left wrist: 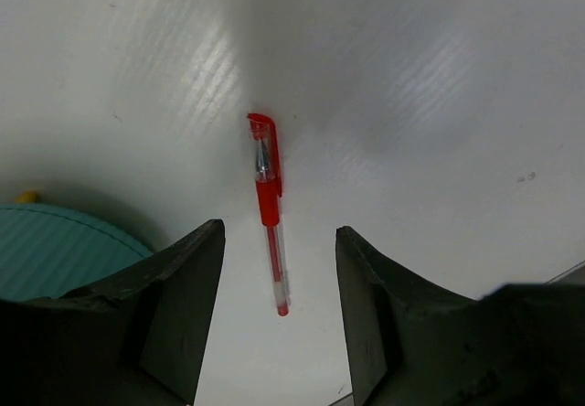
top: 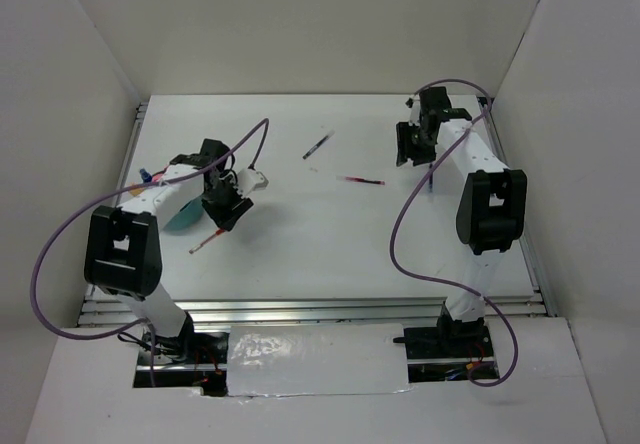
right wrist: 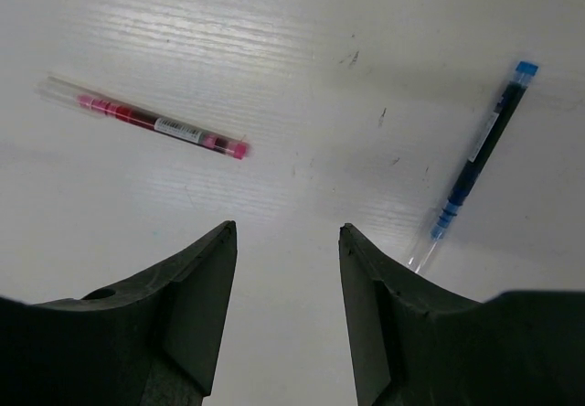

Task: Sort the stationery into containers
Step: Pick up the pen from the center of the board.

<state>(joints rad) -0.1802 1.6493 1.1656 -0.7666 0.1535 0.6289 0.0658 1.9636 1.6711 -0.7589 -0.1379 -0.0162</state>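
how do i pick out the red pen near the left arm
Start at the left arm and find the teal cup beside it. The red pen lies just beside that cup. Unlike the dark pen and pink pen mid-table, it has a bright red cap and grip.

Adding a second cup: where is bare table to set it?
Largest bare patch: the near middle of the table, bordered by the red pen, the pink pen and the right arm. The far strip beyond the dark pen too. Crowded: left edge, around the teal cup and left gripper.
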